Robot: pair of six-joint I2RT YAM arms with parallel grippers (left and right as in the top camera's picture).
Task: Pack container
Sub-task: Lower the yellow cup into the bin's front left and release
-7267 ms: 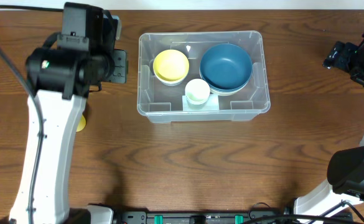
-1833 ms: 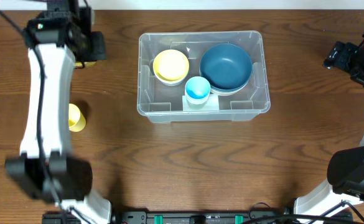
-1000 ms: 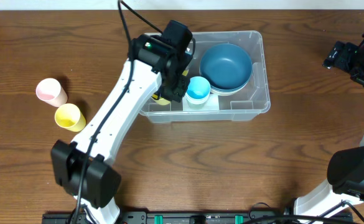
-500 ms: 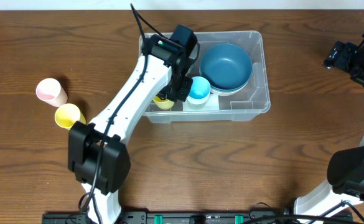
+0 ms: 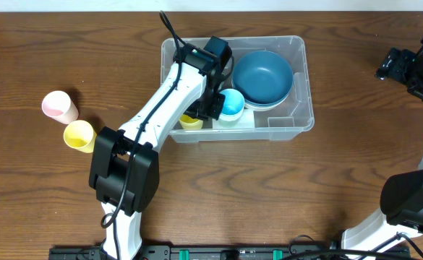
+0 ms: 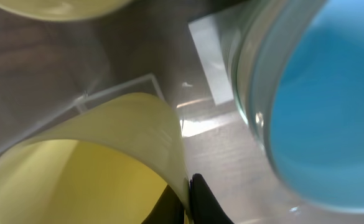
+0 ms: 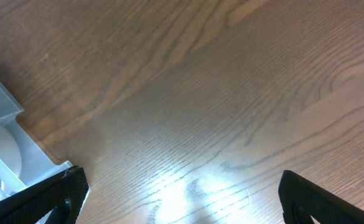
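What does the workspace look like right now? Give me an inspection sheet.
Surface: wooden table, brown.
Job's things: container holds blue bowl and blue cup; pink cup and loose yellow cup sit on table to its left.
Clutter: nothing seen.
Grippers: left gripper inside container, pinching held yellow cup by its rim beside blue cup; right gripper open over bare table.
Cables: black cable along left arm.
Surroundings: black rail at table's near edge.
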